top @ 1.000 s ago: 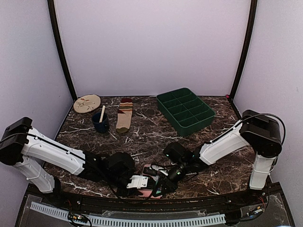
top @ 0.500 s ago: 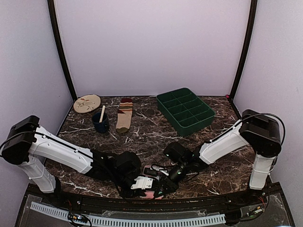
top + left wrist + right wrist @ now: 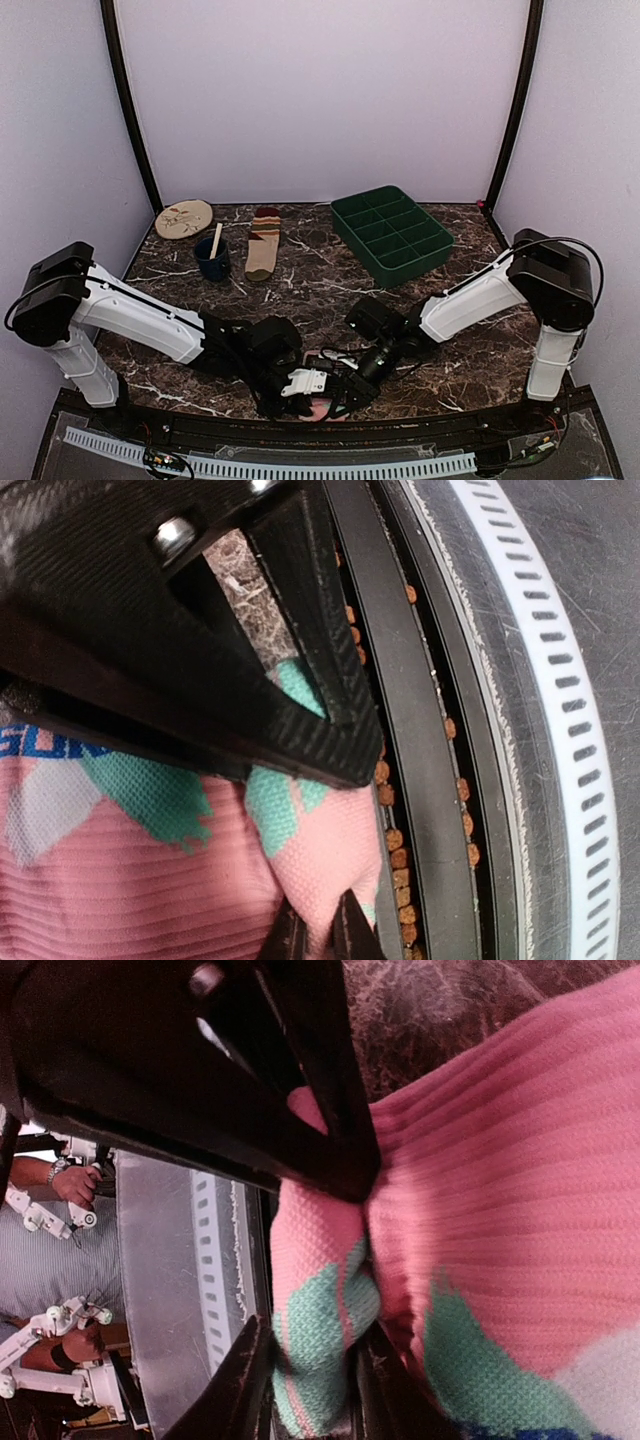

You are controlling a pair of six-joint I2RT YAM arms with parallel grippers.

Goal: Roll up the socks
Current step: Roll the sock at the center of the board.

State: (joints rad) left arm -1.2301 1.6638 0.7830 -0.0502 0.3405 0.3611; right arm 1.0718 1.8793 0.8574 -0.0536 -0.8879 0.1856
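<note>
1. Top external view: pink sock (image 3: 318, 408) bunched hard against the black rail (image 3: 430, 427), with both grippers meeting over it
2. Left gripper (image 3: 322, 398): clamped on the pink sock's teal-marked edge, on the side nearest the rail
3. Right gripper (image 3: 346, 390): fabric fold lies between its fingers; gripped or let go cannot be told
4. Long axis: hidden under the grippers, cannot be told; both arms equally near
5. Tan sock (image 3: 264, 243): flat, well away from the rail, untouched
6. Room: none toward the rail, open marble away from it; rolling judged safest that way
</note>
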